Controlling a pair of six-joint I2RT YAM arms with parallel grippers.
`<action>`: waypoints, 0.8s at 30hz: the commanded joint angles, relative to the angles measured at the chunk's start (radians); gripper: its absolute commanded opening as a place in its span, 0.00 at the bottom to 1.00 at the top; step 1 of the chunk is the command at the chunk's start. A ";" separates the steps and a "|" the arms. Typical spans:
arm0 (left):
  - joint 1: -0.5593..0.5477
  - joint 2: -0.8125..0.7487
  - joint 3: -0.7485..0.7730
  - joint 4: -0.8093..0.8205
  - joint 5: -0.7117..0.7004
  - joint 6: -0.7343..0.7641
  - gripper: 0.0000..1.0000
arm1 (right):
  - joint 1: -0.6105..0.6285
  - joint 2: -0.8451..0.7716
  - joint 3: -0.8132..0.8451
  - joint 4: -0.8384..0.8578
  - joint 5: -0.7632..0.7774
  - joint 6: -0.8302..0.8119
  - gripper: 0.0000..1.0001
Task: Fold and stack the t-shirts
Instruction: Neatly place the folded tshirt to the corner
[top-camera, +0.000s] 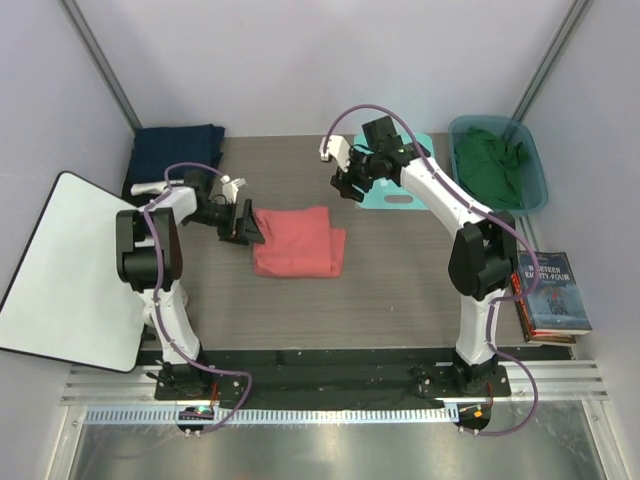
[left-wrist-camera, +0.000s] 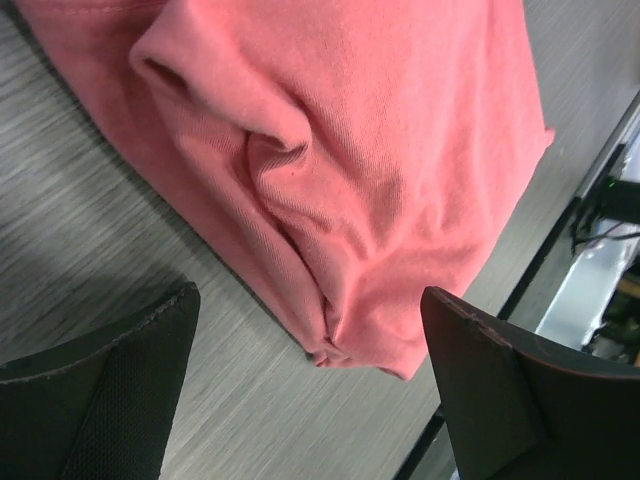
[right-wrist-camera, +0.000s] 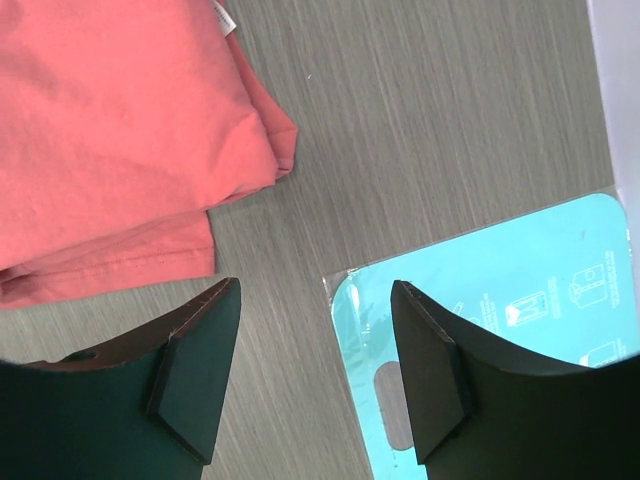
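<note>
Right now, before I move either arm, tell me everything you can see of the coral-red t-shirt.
The coral-red t-shirt is soft knit cloth, folded into a rough rectangle of several layers, lying flat near the middle of the grey wood-grain table. One layer juts out on its right side in the top view. The edge facing the open left gripper is bunched into creases; a small white tag shows at another edge. Nothing grips it.

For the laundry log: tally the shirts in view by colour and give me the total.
Coral-red shirt: 1
Navy blue shirt: 1 folded pile; I cannot tell if it holds more than one
Dark green shirt: 1
White shirt: 1
Total: at least 4
</note>
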 joint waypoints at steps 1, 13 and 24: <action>0.008 -0.063 -0.072 0.127 0.031 -0.142 0.93 | 0.016 -0.044 0.031 -0.035 -0.004 -0.001 0.67; -0.004 -0.051 -0.183 0.288 -0.018 -0.243 0.91 | 0.064 0.002 0.017 -0.089 -0.001 -0.030 0.66; -0.024 -0.057 -0.203 0.313 -0.053 -0.278 0.90 | 0.053 0.099 -0.132 -0.172 0.048 -0.130 0.53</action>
